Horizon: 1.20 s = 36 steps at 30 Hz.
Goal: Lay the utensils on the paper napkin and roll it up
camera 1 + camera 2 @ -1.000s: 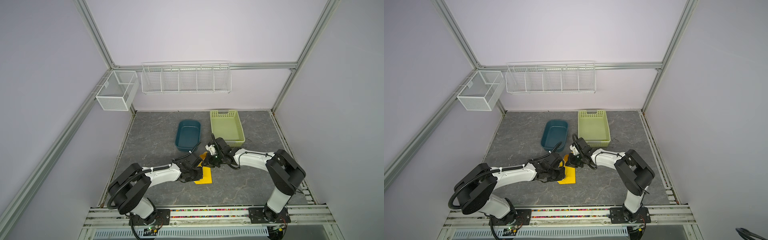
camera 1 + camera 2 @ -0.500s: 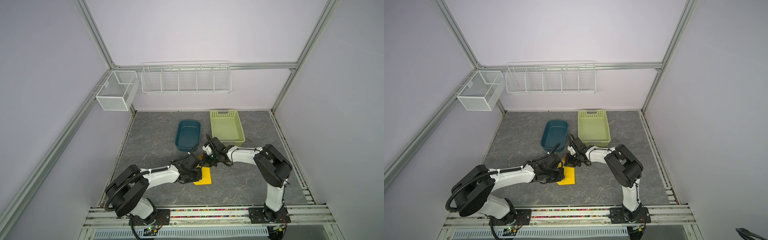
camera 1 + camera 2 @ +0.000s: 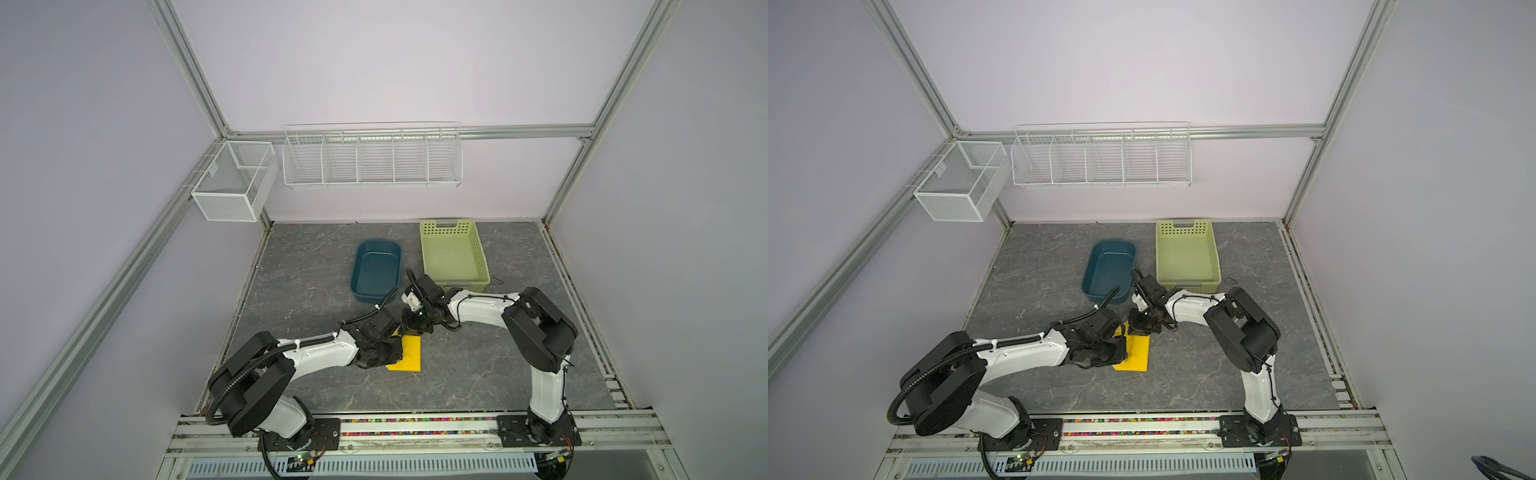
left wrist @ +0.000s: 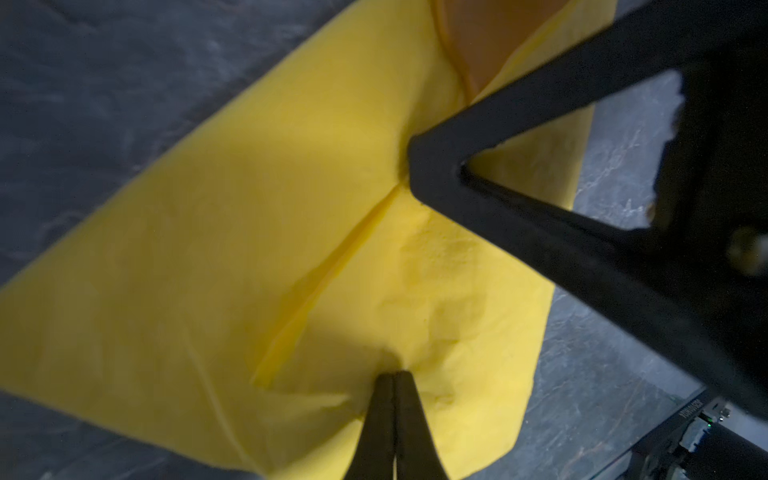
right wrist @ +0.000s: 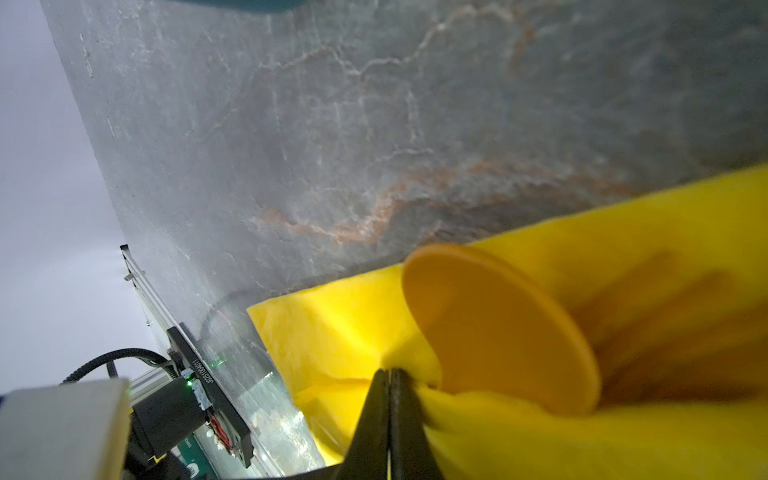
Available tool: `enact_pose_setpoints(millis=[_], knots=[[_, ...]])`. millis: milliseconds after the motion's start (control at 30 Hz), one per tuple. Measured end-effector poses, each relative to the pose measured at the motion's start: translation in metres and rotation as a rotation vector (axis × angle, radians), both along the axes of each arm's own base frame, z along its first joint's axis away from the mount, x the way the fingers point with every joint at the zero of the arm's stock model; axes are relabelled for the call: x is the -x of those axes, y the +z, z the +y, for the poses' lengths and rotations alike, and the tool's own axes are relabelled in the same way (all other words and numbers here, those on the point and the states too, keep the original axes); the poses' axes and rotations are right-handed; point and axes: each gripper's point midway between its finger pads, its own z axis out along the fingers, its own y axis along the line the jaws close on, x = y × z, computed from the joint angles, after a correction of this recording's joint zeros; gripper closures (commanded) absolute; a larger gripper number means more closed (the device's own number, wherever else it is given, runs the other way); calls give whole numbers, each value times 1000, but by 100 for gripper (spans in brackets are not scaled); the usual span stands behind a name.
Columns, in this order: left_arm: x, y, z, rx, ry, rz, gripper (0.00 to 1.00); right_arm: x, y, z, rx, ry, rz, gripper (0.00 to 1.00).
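Observation:
The paper napkin [image 3: 411, 353] [image 3: 1136, 353] lies folded into a narrow yellow strip at the front middle of the table. It is wrapped over the utensils. An orange spoon bowl [image 5: 498, 332] sticks out of the open end, and an orange piece [image 4: 490, 37] shows there in the left wrist view. The other utensils are hidden inside the fold. My left gripper [image 4: 392, 376] [image 3: 398, 354] is shut, its tip pressed into the napkin's [image 4: 249, 228] top layer. My right gripper [image 5: 390, 372] [image 3: 413, 331] is shut too, its tip dimpling the napkin [image 5: 340, 332] next to the spoon bowl.
A dark blue tub [image 3: 376, 270] stands just behind the grippers. A pale green perforated basket [image 3: 453, 253] sits to its right. White wire baskets [image 3: 372, 160] hang on the back wall and one [image 3: 232, 183] on the left frame. Grey stone-pattern table [image 3: 478, 365] surrounds the napkin.
The right arm has shifted: its elbow swung in while its gripper stayed at the napkin's far end. The left arm and the napkin have hardly moved.

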Motion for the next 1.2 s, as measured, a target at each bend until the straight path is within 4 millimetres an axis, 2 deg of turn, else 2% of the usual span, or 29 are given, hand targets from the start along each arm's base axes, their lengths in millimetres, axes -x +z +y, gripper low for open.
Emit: enact_pose_setpoints(millis=[167, 433, 800, 1200], knots=[[3, 7, 6, -8, 7, 4, 100, 1, 0, 0, 2, 8, -3, 93], [4, 12, 1, 25, 13, 11, 100, 1, 0, 1, 2, 14, -6, 93], [8, -1, -9, 43, -8, 59, 100, 1, 0, 1, 4, 16, -4, 93], [7, -3, -13, 51, -14, 68, 100, 6, 2, -1, 31, 41, 2, 92]])
